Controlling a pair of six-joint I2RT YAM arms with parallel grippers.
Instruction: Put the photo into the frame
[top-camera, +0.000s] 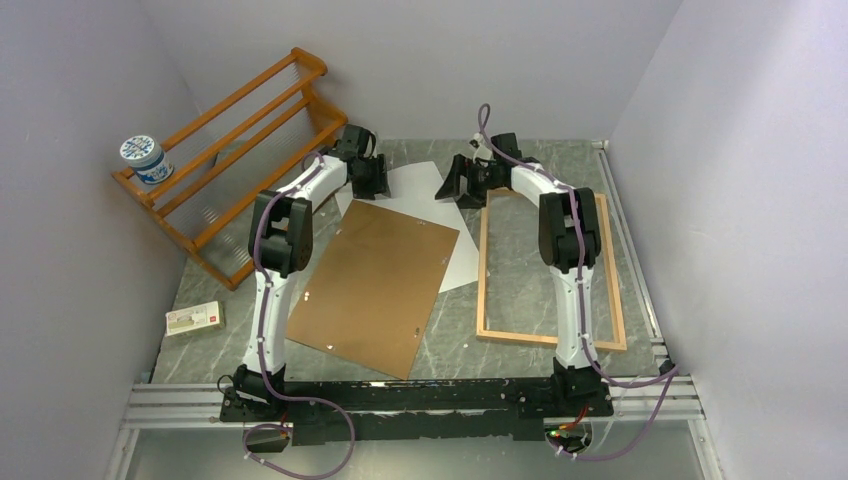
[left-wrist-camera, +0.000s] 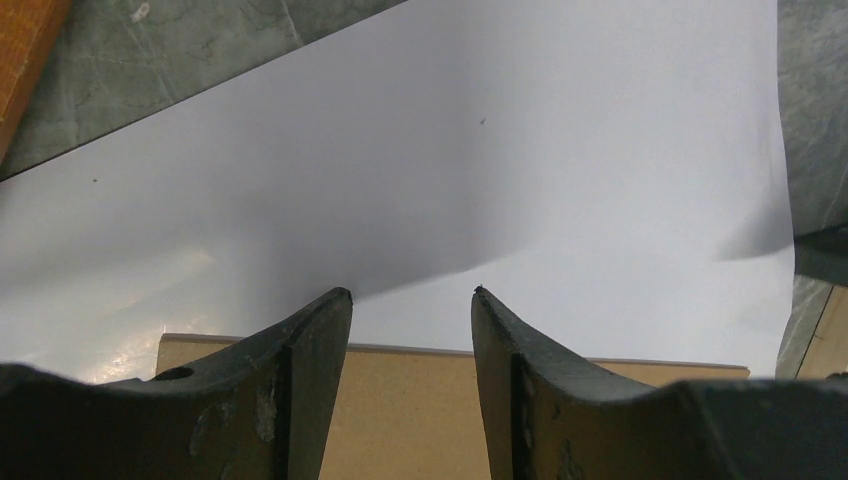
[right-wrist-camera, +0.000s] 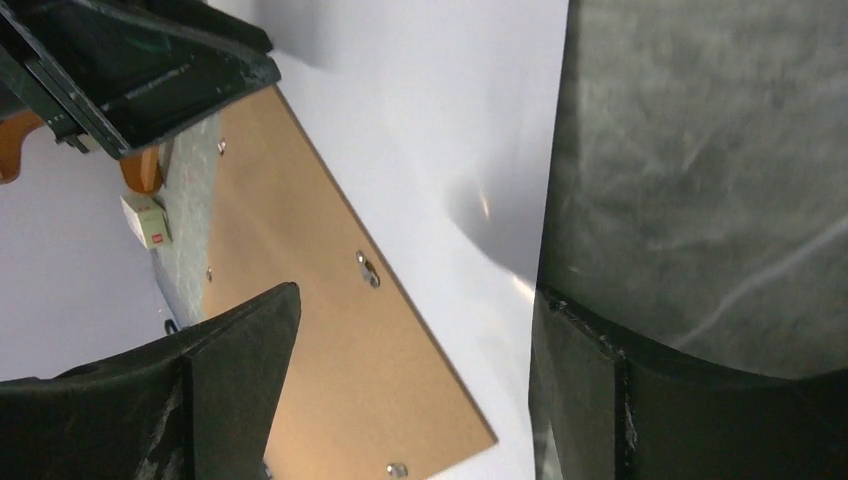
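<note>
The photo (top-camera: 415, 182) lies white back up at the far middle of the table, mostly under the brown backing board (top-camera: 375, 285). The frame (top-camera: 482, 270), a thin light-wood rectangle, lies flat to its right with the right arm above it. My left gripper (top-camera: 372, 180) is open and empty at the photo's far left corner. In the left wrist view its tips (left-wrist-camera: 412, 295) hover over the white sheet (left-wrist-camera: 450, 150) just past the board's edge (left-wrist-camera: 410, 400). My right gripper (top-camera: 458, 185) is open and empty at the photo's far right edge. In the right wrist view it (right-wrist-camera: 415, 300) straddles that edge (right-wrist-camera: 450, 120).
An orange-brown slatted rack (top-camera: 230, 150) leans at the back left, with a white-and-blue tub (top-camera: 145, 160) on its end. A small box (top-camera: 194, 318) lies at the table's left edge. Walls close in on both sides. The left gripper's body (right-wrist-camera: 130, 60) shows in the right wrist view.
</note>
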